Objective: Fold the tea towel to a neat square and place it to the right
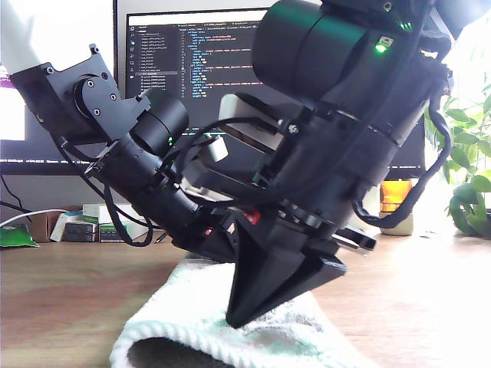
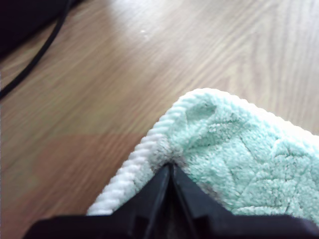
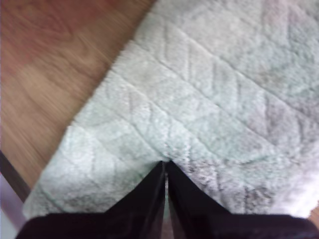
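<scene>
While both arms crowd low over the wooden bench (image 1: 61, 307), the tea towel (image 1: 192, 322) lies spread on it at the near edge of the exterior view, its pale mint pile quilted in a zigzag pattern and edged by a whitish ribbed hem (image 2: 130, 172); it looks light, soft and limp, likely to sag and drag rather than hold a crease, so a fold would need its edge carried flat and let down gently; the plush should give the pads good purchase, and the corded hem looks the firmest place to pinch. Behind the arms, well clear of the cloth, stands a monitor (image 1: 176, 69) showing lines of code; boxes (image 1: 80, 222) and cables sit at the exterior view's left, a potted plant (image 1: 468, 176) at its right; none of these touches the towel, though the bulk of the arms themselves hides most of it from the exterior camera. My first hand (image 2: 171, 167) has its jaws drawn together at a rounded corner of the towel just inside the hem, apparently nipping the pile there; my second hand (image 3: 166, 163) is likewise closed, its tips meeting on the cloth a little in from one straight edge; whether either truly holds fabric between the tips cannot be told, since the tips hide it.
</scene>
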Robot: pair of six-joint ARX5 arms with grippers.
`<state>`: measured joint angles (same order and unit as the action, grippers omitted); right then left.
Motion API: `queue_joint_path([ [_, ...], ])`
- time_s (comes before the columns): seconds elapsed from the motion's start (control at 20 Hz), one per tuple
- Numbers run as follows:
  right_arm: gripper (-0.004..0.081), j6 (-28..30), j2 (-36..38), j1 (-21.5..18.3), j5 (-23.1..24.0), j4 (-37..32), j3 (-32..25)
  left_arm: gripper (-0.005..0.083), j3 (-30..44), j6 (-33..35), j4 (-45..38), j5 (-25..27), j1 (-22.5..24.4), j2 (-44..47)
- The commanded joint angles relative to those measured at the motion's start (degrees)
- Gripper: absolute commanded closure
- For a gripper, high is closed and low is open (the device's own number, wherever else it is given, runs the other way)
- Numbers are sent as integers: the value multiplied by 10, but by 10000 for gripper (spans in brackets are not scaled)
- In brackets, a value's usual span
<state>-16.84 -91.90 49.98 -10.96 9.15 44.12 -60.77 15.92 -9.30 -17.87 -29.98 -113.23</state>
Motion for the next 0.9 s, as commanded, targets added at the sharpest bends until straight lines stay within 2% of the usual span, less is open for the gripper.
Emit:
queue_joint_path([
  [0.0, 781, 3, -13, 2, 2, -10, -9, 795, -1, 6, 4, 10, 13, -35],
  [0.3, 781, 3, -13, 2, 2, -26, -9, 795, -6, 6, 4, -39, 13, -35],
  [0.6, 781, 4, -13, 2, -7, -62, -8, 795, -12, -4, -2, -64, -2, -35],
  [0.85, 781, 46, -12, 2, -9, -68, 7, 795, -16, -9, -15, -75, -5, -26],
])
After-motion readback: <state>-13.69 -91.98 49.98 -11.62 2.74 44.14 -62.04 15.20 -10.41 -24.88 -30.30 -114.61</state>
